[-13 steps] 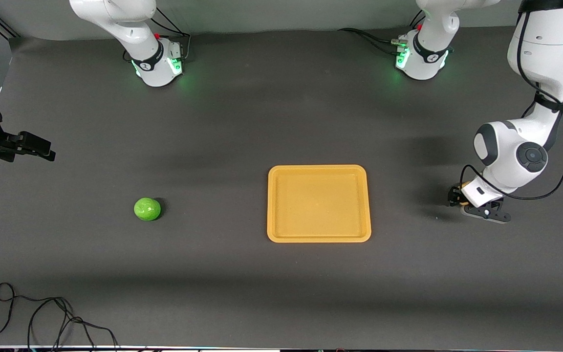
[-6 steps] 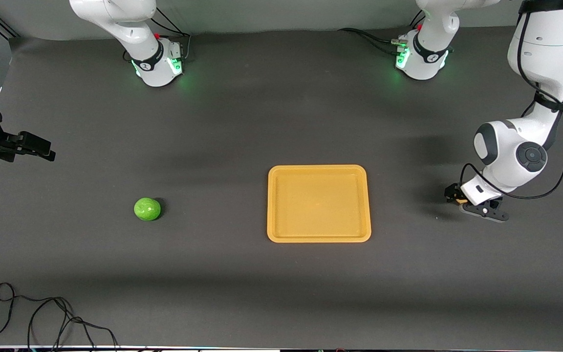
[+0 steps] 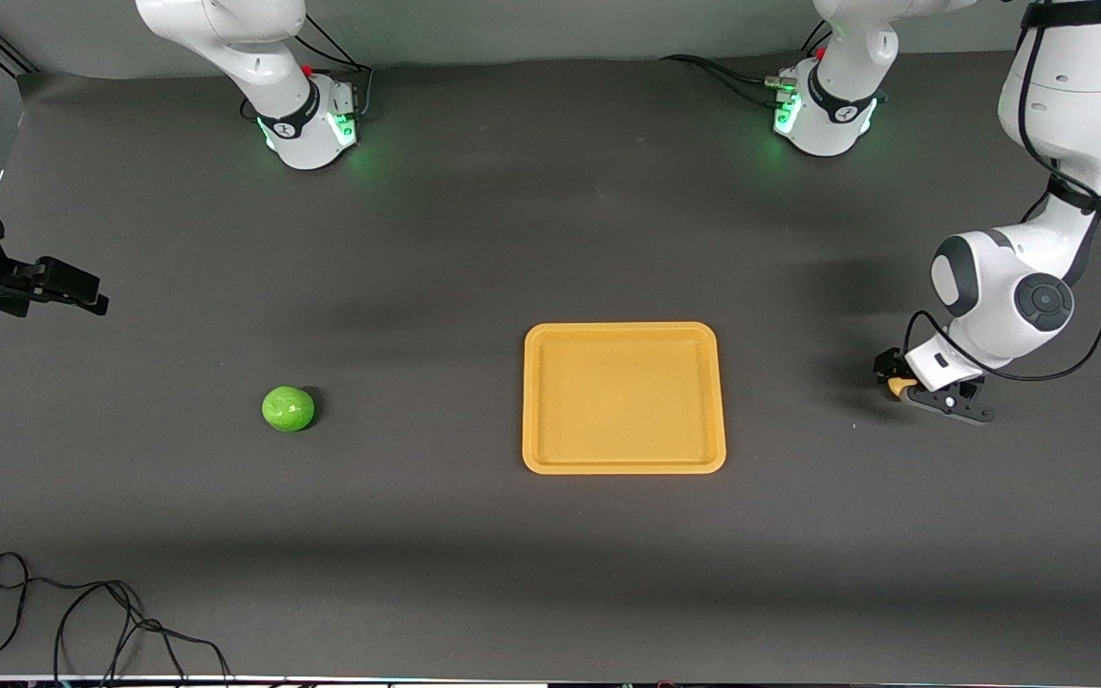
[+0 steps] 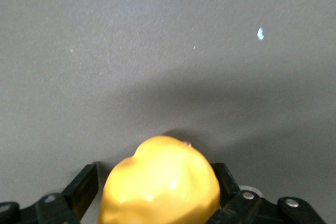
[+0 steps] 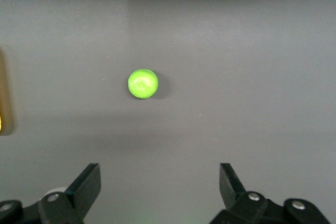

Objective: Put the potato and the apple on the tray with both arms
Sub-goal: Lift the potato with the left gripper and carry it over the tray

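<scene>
The yellow-tan potato [image 3: 895, 387] lies between the open fingers of my left gripper [image 3: 893, 380], on the dark table beside the tray, toward the left arm's end. In the left wrist view the potato [image 4: 160, 182] fills the gap between the black fingers [image 4: 88, 179]. The green apple [image 3: 288, 409] lies on the table toward the right arm's end; it also shows in the right wrist view [image 5: 143, 83]. My right gripper [image 3: 82, 291] hangs open and empty at that end of the table, apart from the apple. The orange-yellow tray [image 3: 623, 331] lies empty mid-table.
A black cable [image 3: 82, 612] loops on the table's near corner at the right arm's end. The two arm bases [image 3: 307, 129] [image 3: 823, 119] stand at the table's back edge. The tray's edge [image 5: 2, 98] shows in the right wrist view.
My left gripper has moved a little sideways, and the potato is between its open fingers. The right arm, the apple and the tray have not moved.
</scene>
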